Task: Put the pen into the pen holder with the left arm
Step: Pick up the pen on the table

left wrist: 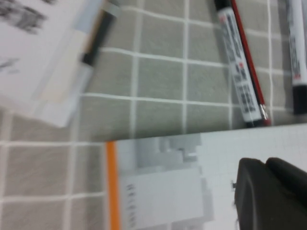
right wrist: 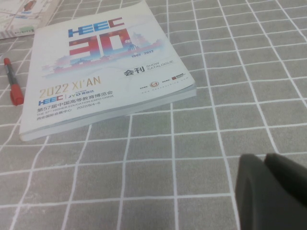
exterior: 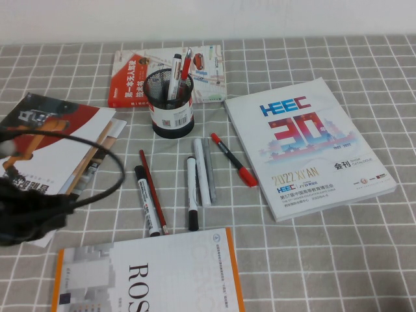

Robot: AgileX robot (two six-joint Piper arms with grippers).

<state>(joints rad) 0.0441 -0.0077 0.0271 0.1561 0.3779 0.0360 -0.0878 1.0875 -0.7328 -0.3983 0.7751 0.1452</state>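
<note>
One pen (exterior: pixel 147 201) lies flat to the right of the left gripper (exterior: pixel 25 209), apart from it. Its long axis points roughly toward the holder (exterior: pixel 170 104) beyond. The left gripper is closed and empty. The right gripper (right wrist: pixel 273 191) is seemingly farther off, beside the catalogue (right wrist: pixel 110 62), likewise closed and empty.

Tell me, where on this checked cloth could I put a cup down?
The grey checked tablecloth is bare right of the orange-edged white booklet and below the thick white HEEC catalogue. The middle, around the black mesh pen holder, is crowded with pens. The left hand hangs over the booklet; the right hand over bare cloth.
</note>
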